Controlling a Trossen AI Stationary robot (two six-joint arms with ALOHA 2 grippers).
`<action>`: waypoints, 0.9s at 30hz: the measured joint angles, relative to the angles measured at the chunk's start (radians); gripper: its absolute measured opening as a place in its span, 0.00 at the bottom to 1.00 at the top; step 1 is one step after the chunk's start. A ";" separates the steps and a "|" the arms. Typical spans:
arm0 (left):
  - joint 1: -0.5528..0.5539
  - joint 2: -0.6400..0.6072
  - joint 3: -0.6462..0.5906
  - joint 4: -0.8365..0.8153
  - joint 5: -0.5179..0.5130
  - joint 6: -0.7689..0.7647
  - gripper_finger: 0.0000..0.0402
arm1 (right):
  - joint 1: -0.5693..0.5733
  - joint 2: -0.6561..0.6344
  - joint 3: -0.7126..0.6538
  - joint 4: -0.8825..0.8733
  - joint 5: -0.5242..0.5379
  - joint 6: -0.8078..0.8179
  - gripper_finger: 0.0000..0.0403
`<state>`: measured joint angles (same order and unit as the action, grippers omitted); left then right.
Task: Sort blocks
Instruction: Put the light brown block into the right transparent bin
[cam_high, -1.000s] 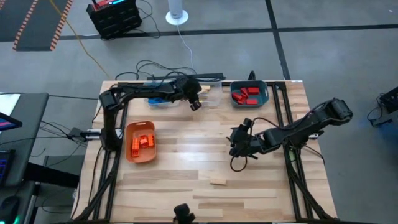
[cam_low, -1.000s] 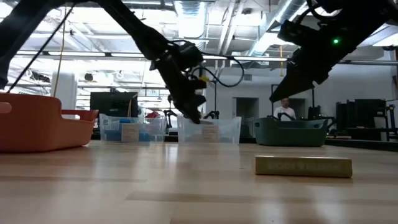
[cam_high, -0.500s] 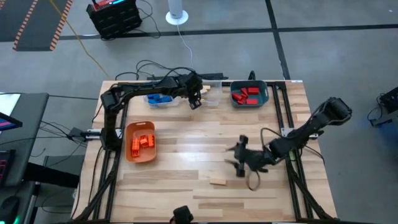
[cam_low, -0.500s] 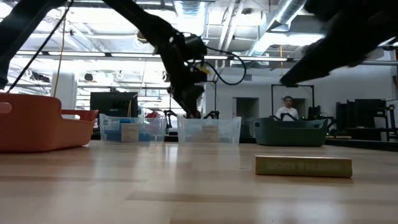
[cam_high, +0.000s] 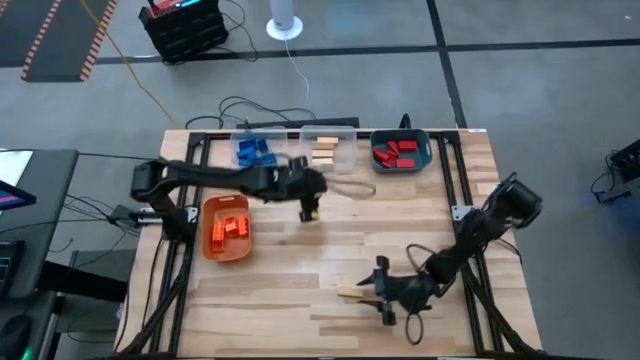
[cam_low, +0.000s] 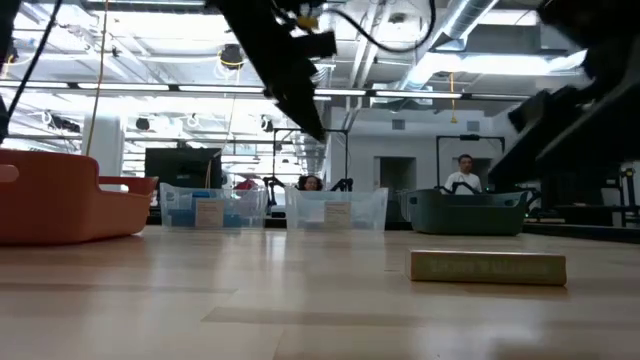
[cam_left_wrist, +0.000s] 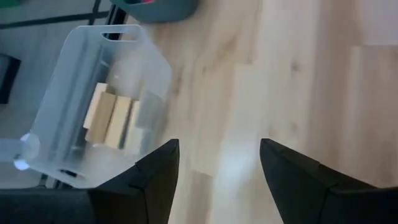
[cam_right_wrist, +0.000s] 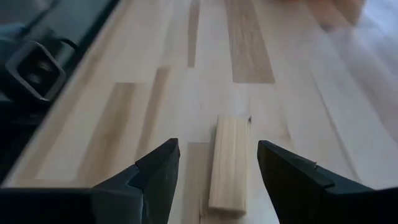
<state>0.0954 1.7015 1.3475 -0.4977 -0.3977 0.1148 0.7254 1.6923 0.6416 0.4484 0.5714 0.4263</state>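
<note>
High view, right gripper (cam_high: 372, 291) low centre, fingers spread and empty beside a tan block (cam_high: 349, 292), left gripper (cam_high: 309, 209) mid-frame, fingers apart, holding nothing.

Four bins (cam_high: 227, 227), one loose tan block (cam_high: 350, 292) on table.

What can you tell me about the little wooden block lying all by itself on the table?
The wooden block is a plain, pale tan rectangular piece, long and thin, with smooth flat faces and visible grain. It lies flat on the wooden table, near the front edge, far from the bins at the back. Nothing holds it. The right end effector is open and lined up with it, one dark finger on each side, apparently not touching it yet.
</note>
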 joint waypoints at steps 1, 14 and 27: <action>-0.029 -0.017 -0.017 -0.003 -0.019 -0.019 0.55 | -0.001 0.031 0.019 -0.002 0.001 0.000 0.62; -0.237 -0.233 -0.196 -0.029 -0.086 -0.278 0.55 | -0.035 0.178 0.136 -0.160 0.006 0.095 0.64; -0.298 -0.278 -0.241 -0.027 -0.092 -0.331 0.55 | -0.051 0.175 0.138 -0.251 -0.017 0.099 0.40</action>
<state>-0.2028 1.4239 1.1061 -0.5251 -0.4900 -0.2159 0.6747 1.8677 0.7792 0.1979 0.5545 0.5253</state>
